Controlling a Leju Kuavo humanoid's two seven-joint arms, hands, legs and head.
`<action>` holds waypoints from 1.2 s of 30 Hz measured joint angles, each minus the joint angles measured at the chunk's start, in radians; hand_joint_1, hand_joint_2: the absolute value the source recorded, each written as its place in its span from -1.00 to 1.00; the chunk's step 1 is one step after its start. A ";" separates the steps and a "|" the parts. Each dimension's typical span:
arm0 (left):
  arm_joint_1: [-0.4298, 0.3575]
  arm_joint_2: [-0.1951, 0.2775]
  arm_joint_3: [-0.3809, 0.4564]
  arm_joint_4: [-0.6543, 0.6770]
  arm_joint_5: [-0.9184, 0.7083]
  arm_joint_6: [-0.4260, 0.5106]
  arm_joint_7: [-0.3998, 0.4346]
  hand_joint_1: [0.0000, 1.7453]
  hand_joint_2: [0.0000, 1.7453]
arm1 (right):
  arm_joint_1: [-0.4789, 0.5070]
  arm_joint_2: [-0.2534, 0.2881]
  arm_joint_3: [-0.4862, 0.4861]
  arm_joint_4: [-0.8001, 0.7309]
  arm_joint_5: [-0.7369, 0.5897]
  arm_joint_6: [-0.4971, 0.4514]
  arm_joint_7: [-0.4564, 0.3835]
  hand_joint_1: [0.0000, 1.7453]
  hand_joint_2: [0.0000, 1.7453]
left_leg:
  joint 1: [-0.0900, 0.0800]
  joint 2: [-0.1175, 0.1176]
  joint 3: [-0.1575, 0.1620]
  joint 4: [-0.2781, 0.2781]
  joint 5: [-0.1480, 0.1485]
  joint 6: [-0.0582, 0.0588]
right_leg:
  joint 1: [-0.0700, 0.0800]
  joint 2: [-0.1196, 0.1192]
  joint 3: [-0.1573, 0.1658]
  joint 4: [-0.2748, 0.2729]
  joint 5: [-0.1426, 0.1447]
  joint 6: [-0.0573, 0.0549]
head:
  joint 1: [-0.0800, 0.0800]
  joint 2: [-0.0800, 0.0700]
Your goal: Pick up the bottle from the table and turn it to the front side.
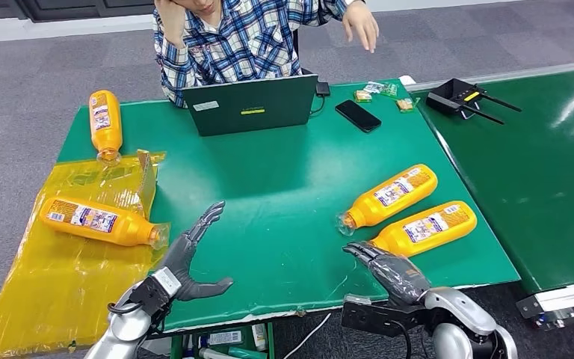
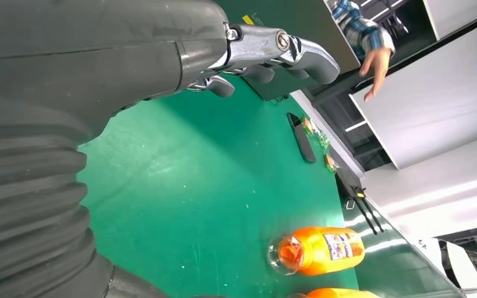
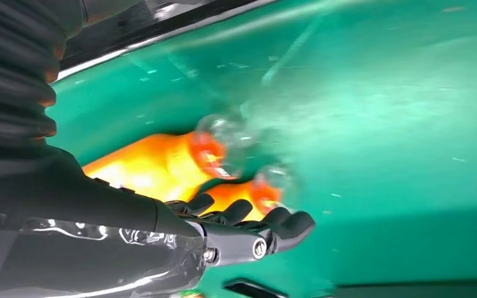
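A green bench (image 1: pixel 284 187) fills the middle of the head view. Four orange bottles lie on their sides on it. Two are at the right middle of the frame, side by side and slanted. The upper right bottle (image 1: pixel 390 196) has its clear cap pointing to the lower left. The lower right bottle (image 1: pixel 426 228) lies just beside it, and its cap end is hidden behind the right robot hand (image 1: pixel 389 269). That robot hand sits at the lower right of the frame, its dark fingers stretched out flat and holding nothing, with the fingertips right at the lower bottle. In the right wrist view both bottles look blurry. The left robot hand (image 1: pixel 190 258) is at the lower left middle, spread wide, fingers up and thumb out to the side, holding nothing. A third bottle (image 1: pixel 99 220) lies on a yellow plastic sheet (image 1: pixel 52 292) at the left. A fourth bottle (image 1: pixel 105 123) lies at the upper left. At the top, a person in a checked shirt (image 1: pixel 239 45) sits behind a dark laptop (image 1: pixel 250 105). A black phone (image 1: pixel 358 116) lies near it.
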 joint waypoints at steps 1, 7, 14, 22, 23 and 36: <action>0.001 0.000 0.000 0.000 0.000 0.001 0.000 -1.00 1.00 | -0.003 -0.003 -0.001 0.000 0.063 0.000 0.036 -1.00 1.00 | 0.000 0.000 0.000 0.000 0.000 0.000 | 0.000 0.000 0.000 0.000 0.000 0.000 | 0.000 0.000; 0.011 0.002 0.000 -0.005 0.007 0.007 0.000 -1.00 1.00 | -0.033 -0.059 -0.026 0.000 0.303 0.000 0.219 -1.00 1.00 | 0.000 -0.002 0.000 0.000 0.000 0.000 | 0.000 -0.003 0.001 0.000 0.000 0.000 | 0.000 0.000; 0.029 0.007 0.002 -0.013 0.018 0.008 0.000 -1.00 1.00 | -0.035 -0.198 -0.102 -0.004 0.310 0.000 0.319 -1.00 1.00 | -0.001 -0.008 0.000 0.000 -0.001 0.002 | -0.001 -0.007 0.003 0.000 -0.002 0.003 | 0.000 0.000; 0.034 0.008 0.002 -0.019 0.019 0.008 0.000 -1.00 1.00 | -0.034 -0.255 -0.125 -0.006 0.310 0.000 0.327 -1.00 1.00 | 0.000 -0.009 0.000 0.000 -0.001 0.002 | 0.000 -0.008 0.004 0.000 -0.003 0.002 | 0.000 0.000; 0.034 0.008 0.002 -0.019 0.019 0.008 0.000 -1.00 1.00 | -0.034 -0.258 -0.125 -0.006 0.310 0.000 0.328 -1.00 1.00 | 0.000 -0.009 0.000 0.000 -0.001 0.002 | 0.000 -0.008 0.004 0.000 -0.003 0.002 | 0.000 0.000; 0.039 0.009 0.002 -0.024 0.034 0.007 0.000 -1.00 1.00 | 0.004 -0.314 -0.196 -0.051 0.311 0.000 0.369 -1.00 1.00 | -0.001 -0.011 0.000 0.000 -0.002 0.003 | -0.001 -0.009 0.004 -0.001 -0.003 0.003 | 0.000 0.000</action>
